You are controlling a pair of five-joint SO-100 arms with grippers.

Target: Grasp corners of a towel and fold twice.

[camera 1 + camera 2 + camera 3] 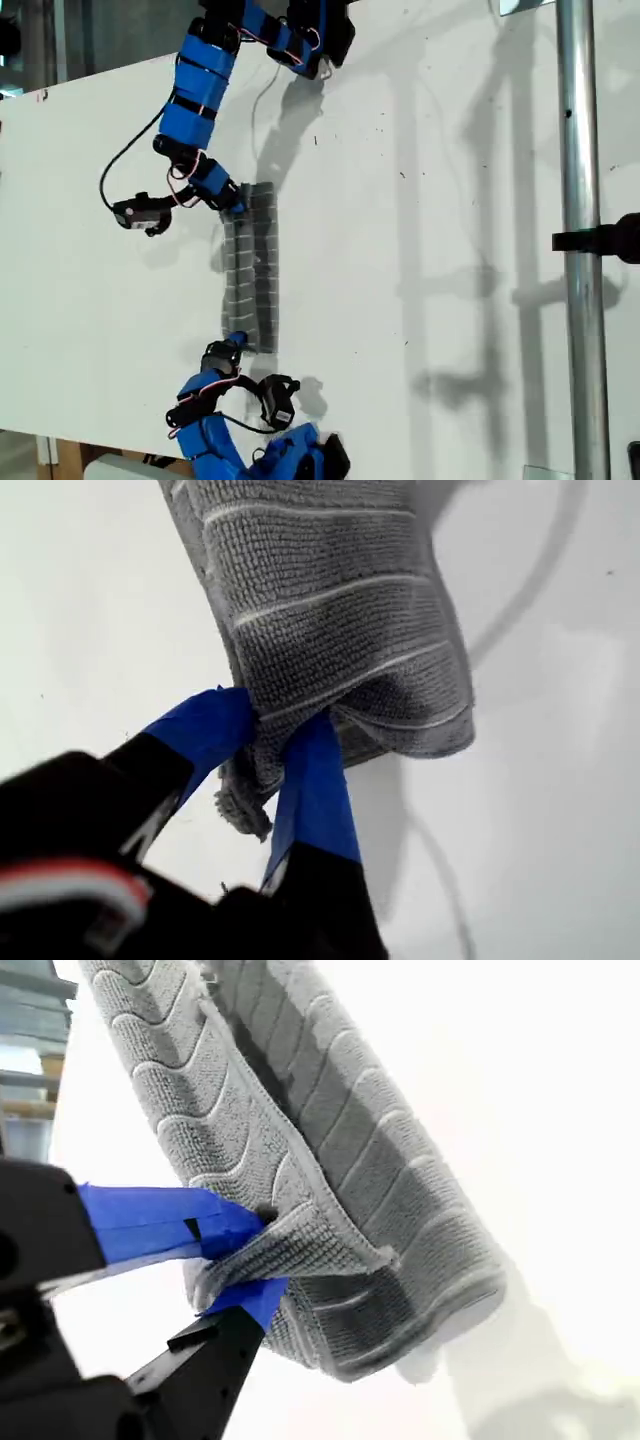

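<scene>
- My first gripper (275,730) sits closest to its lens: blue-taped fingers (315,780) narrowed down on a bunched corner (243,805) of the towel (330,600), with a frayed tip poking out behind the pinch.
- My second gripper (255,1260) is also clamped on a towel corner (300,1245), with the cloth squeezed flat between the taped fingers.
- In the exterior view the towel (250,270) lies as a narrow grey strip on the white table (420,250), stretched between the two arms with one at each end. It looks doubled over already, and layers show in the second wrist view.
- Risk: you're holding very little cloth in the first pinch, so a quick lift or pull could slip it free.
- Risk: you can't tell whether each pinch holds every layer. A loose under-layer would drop and spoil the fold.
- Risk: if you move the arms unevenly, the strip skews and the edges won't line up.
- Metal pole (580,250) stands at the exterior view's right, well apart from the towel.
- No brand or readable writing anywhere.
</scene>
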